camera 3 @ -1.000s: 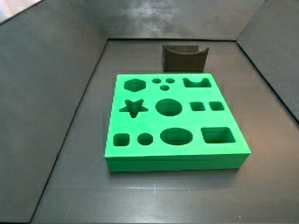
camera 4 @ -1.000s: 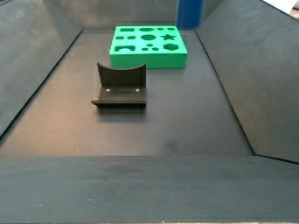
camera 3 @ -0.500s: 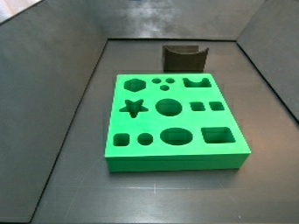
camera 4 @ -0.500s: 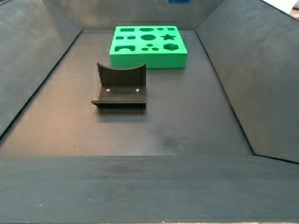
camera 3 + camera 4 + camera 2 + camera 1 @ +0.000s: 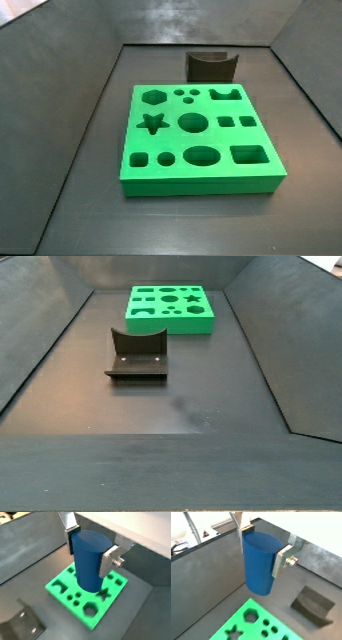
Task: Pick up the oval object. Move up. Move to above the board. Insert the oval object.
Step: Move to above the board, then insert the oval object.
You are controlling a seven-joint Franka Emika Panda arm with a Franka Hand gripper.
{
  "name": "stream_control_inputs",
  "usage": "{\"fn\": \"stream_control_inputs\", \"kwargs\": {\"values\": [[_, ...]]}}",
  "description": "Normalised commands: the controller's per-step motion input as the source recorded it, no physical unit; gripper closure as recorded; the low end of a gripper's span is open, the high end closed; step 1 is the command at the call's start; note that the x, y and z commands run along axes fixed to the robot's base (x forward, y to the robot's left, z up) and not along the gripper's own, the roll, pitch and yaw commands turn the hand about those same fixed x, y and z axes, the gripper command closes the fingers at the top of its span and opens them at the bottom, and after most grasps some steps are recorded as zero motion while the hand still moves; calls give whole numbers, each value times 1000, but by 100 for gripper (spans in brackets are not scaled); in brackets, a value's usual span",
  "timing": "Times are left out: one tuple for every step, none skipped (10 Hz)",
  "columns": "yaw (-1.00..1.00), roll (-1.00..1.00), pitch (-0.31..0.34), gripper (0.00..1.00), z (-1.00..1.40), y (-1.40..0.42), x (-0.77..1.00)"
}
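Hand (image 5: 264, 548) was clamped on the oval object (image 5: 260, 562), silver fingers (image 5: 111, 559) on its two opposite sides near the top, peg hanging upright high above the board (image 5: 87, 594) and clear of it in both wrist views. It looked like rigid, light, smooth plastic, so it could slip or swing; I'd keep the grip on the flatter sides, up high. Against the frame a second ago, the blue peg had left a side view's top edge. Board (image 5: 170, 308) and fixture (image 5: 138, 353) hadn't shifted on the floor.
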Motion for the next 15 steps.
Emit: {"fn": "stream_control_inputs", "kwargs": {"values": [[5,-3,137,100,245,-1000,187],[-5,7,134,100,187,-742,159],[-1,13,131,100,138,-536,137],[6,21,103,100,73,-265,100],[10,29,82,100,52,-175,72],[0,-11,0,100,-226,-120,174],[0,0,0,100,-291,-234,317],[0,11,-83,100,-349,-291,237],[-3,19,-73,100,-357,-297,266],[-20,39,-59,100,-366,-317,317],[-54,21,-76,100,-394,-234,271],[-71,39,-70,100,-394,-254,291],[-83,10,-56,100,-377,-157,351],[-89,14,-63,100,-400,-151,323],[-77,54,-66,100,-440,-180,294]]}}
